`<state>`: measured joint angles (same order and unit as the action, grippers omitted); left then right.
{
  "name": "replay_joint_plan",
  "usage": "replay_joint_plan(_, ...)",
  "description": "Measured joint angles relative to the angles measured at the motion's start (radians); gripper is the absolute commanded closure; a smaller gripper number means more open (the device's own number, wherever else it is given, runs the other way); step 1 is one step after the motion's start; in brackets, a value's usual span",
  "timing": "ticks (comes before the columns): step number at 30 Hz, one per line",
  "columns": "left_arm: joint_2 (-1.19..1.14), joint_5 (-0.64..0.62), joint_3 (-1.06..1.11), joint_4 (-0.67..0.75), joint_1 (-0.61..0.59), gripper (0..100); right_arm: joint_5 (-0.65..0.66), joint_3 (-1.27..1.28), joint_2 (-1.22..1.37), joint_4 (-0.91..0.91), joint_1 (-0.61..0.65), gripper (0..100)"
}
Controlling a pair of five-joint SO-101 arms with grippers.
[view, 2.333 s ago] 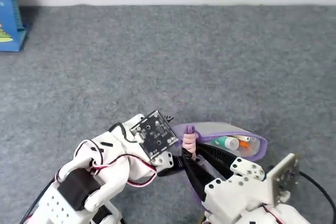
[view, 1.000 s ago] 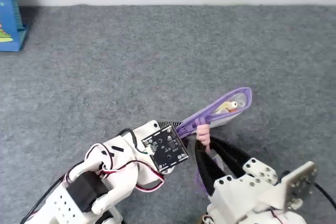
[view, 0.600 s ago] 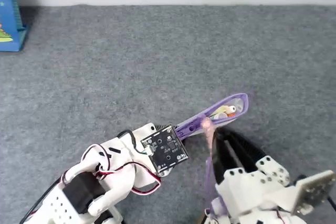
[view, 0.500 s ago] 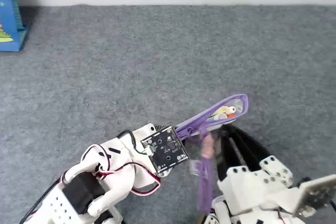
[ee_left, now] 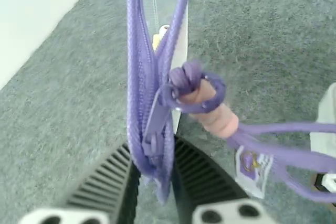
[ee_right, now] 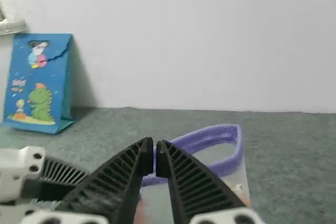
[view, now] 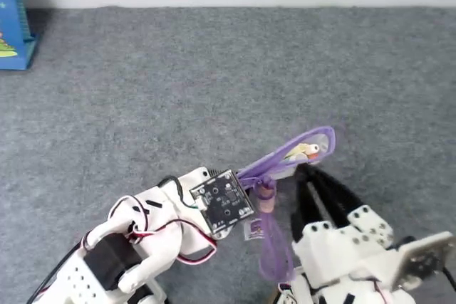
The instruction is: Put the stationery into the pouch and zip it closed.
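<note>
L gripper [ee_left: 153, 153] is clamped on the near end of the pouch [view: 299, 149]. The pouch is held edge-up, long axis running from that grip out toward 2 o'clock in high view, w/ stationery [view: 305, 150] showing at the far end. R gripper [ee_right: 154, 149] is narrow, tips almost touching, nothing between, just beside the pouch's mid-length. The pink-beaded zip pull [view: 266, 194] dangles by the L grip, approx 8 o'clock from the R tips, so I reckon R is the free, nearer arm to take it & run it along that axis to 2 o'clock.
</note>
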<state>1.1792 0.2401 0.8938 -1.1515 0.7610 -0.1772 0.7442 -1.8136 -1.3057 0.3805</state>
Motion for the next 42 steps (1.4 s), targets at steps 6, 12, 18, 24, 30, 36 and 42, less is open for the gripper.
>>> replay_joint_plan(6,0.000,0.000,-0.002,0.002,-0.026,99,0.015,-0.037,0.118,-0.106,0.081,98.9)
replay_joint_plan(12,0.000,0.000,-0.002,0.002,-0.026,99,0.015,-0.269,0.399,-0.327,0.086,98.9)
replay_joint_plan(18,0.000,0.000,-0.002,0.002,-0.026,99,0.015,-0.290,0.535,-0.339,0.084,98.7)
replay_joint_plan(24,0.000,0.000,-0.002,0.002,-0.026,99,-0.003,-0.129,0.543,-0.222,0.101,82.5)
replay_joint_plan(30,0.000,0.000,-0.002,0.002,-0.028,99,-0.072,-0.112,0.543,-0.215,0.132,83.0)
replay_joint_plan(36,0.002,0.000,-0.002,0.000,-0.044,99,-0.074,-0.112,0.503,-0.241,0.264,85.5)
replay_joint_plan(42,0.002,0.000,0.000,0.000,-0.037,99,-0.043,-0.112,0.368,-0.290,0.298,85.7)
